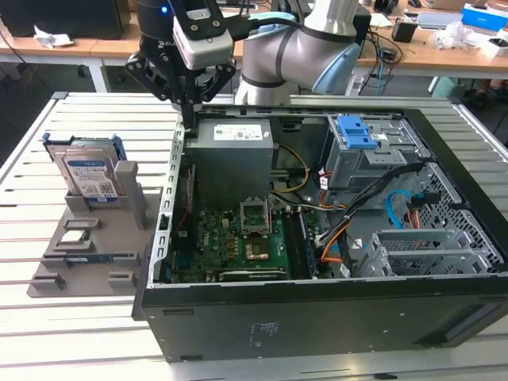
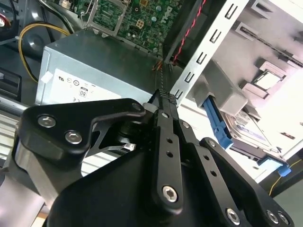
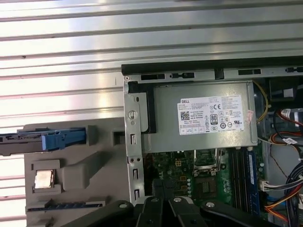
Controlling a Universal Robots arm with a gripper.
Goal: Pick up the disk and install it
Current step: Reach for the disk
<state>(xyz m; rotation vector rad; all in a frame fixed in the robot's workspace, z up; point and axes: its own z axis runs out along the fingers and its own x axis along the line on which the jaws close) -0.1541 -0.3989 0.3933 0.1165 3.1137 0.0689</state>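
Silver disk [image 1: 89,176] upright on edge

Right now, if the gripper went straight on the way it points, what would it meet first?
Most likely the computer case's silver side rail, beside the grey power supply; the gripper hangs just over that edge. Depth is unclear, so it might instead reach the supply's top.

The disk [image 1: 90,176], silver with a blue bracket, stands upright in a grey holder [image 1: 101,238].
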